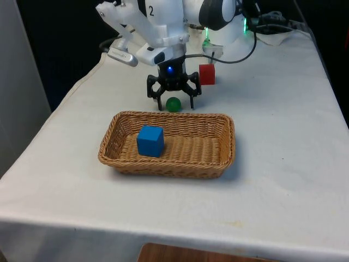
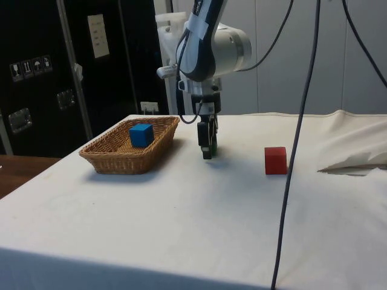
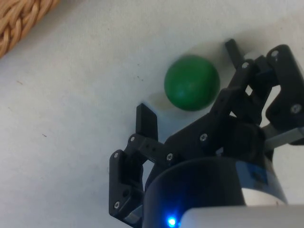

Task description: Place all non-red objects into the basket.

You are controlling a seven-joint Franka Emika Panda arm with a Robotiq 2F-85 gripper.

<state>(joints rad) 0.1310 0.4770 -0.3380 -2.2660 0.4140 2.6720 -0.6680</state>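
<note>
Counted on the white cloth (image 1: pixel 283 120): 1 wicker basket (image 1: pixel 169 164), 1 blue cube (image 1: pixel 150 140), 1 green ball (image 1: pixel 173 104), 1 red cube (image 1: pixel 206 74).

Blue cube lying inside the basket, toward the front view's left half, resting on the woven floor. Green ball out on the cloth, just beyond the basket's far rim. Red cube farther back, toward the front view's right of the ball, well apart from the basket.

Gripper (image 1: pixel 174 103) lowered to the cloth over the green ball, spread wide, 1 finger on each side of the ball, nothing grasped. In the front view, clear gaps visible between the ball and both fingers.

From the side view: gripper (image 2: pixel 207 145) seen edge-on, fingers overlapping into 1 dark shape, with just a sliver of green ball (image 2: pixel 213 145) peeking out beside them; spread of the fingers not readable there. Same view placing the red cube (image 2: pixel 276 160) well off from the gripper, and the basket (image 2: pixel 115 160) close on the gripper's other side, with the blue cube (image 2: pixel 141 134) rising above its rim.

From the wrist view: green ball (image 3: pixel 192 82) whole and round between the 2 fingers (image 3: pixel 146 124), untouched by either; gripper (image 3: pixel 190 90) plainly unclenched. Corner of basket (image 3: pixel 21 19) weave at the edge, near the ball but apart from it.
</note>
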